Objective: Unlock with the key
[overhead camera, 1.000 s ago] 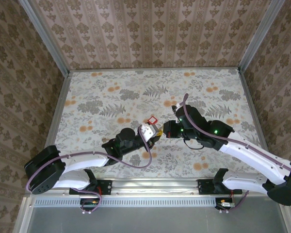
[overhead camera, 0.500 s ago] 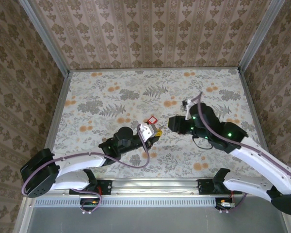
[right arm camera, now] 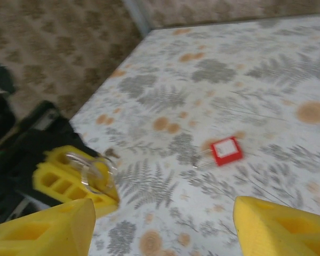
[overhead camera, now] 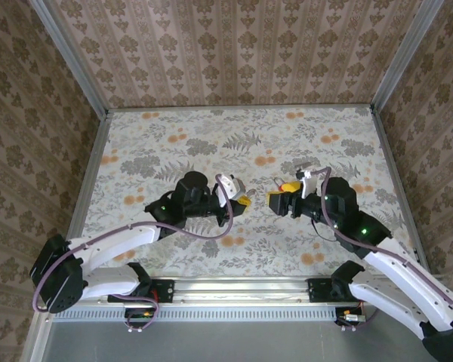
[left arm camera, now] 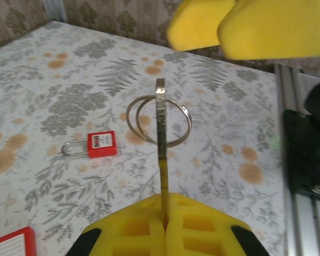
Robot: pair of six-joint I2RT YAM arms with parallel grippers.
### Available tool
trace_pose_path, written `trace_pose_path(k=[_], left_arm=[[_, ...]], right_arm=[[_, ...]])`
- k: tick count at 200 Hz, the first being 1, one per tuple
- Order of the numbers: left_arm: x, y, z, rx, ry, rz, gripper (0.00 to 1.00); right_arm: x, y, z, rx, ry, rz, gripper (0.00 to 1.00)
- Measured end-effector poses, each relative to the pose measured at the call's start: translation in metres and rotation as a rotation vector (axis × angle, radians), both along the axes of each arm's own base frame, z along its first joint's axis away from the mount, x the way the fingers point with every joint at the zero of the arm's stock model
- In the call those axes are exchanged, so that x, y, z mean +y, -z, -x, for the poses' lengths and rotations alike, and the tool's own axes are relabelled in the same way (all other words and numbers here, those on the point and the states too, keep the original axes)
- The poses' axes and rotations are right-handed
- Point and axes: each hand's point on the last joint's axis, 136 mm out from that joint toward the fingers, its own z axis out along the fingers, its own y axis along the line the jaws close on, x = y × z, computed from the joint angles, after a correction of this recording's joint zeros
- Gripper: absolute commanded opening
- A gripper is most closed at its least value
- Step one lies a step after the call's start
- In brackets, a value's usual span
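Left gripper [left arm camera: 164,218]: closest to me, left of centre. I have it clamped tight on the key, pads pressed flat against each other so the blade cannot twist.
Pads [left arm camera: 202,234]: yellow, blocky, with square recesses moulded in. I read them as soft foam or rubber with some give.
Key [left arm camera: 160,154]: thin flat metal, brassy, standing upright and edge-on out of the seam between the pads. Gripped low like this, the free end is left clear, I judge for the right gripper to take.
Split ring [left arm camera: 190,120]: two loops of thin bright wire threaded through the key's upper end, hanging loose.
Right gripper [right arm camera: 160,234]: level with the left one, to its right, facing it across a gap. Its yellow wedge tips stand wide apart with nothing between them. My guess is that this spread is meant for taking the key.
Padlock [left arm camera: 96,145]: flat on the table, farther away than both grippers, touched by neither. It has a small squarish red body with a pale label, probably plastic-cased, and a smooth silver shackle that looks closed.
Table [overhead camera: 174,143]: matte floral cloth of grey ferns and orange blooms, running to the patterned far wall.
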Motion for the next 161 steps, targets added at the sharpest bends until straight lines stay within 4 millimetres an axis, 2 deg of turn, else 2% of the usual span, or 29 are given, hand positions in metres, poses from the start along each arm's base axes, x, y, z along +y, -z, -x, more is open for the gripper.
trace_pose_path(k=[26,71,99,161], left_arm=[[0.006,0.008,0.006,0.061,0.036,-0.025,0.0],[0.008,0.01,0.017,0.111,0.094,-0.025,0.0],[0.006,0.006,0.021,0.123,0.123,-0.012,0.0],[0.007,0.006,0.024,0.151,0.147,-0.002,0.0]], right_arm=[[0.022,-0.006,0.009,-0.034,-0.149,-0.025,0.67],[0.045,0.005,0.018,-0.003,-0.318,-0.02,0.57],[0.051,0.01,0.019,0.016,-0.357,-0.022,0.46],[0.058,0.0,0.021,-0.012,-0.401,-0.055,0.36]])
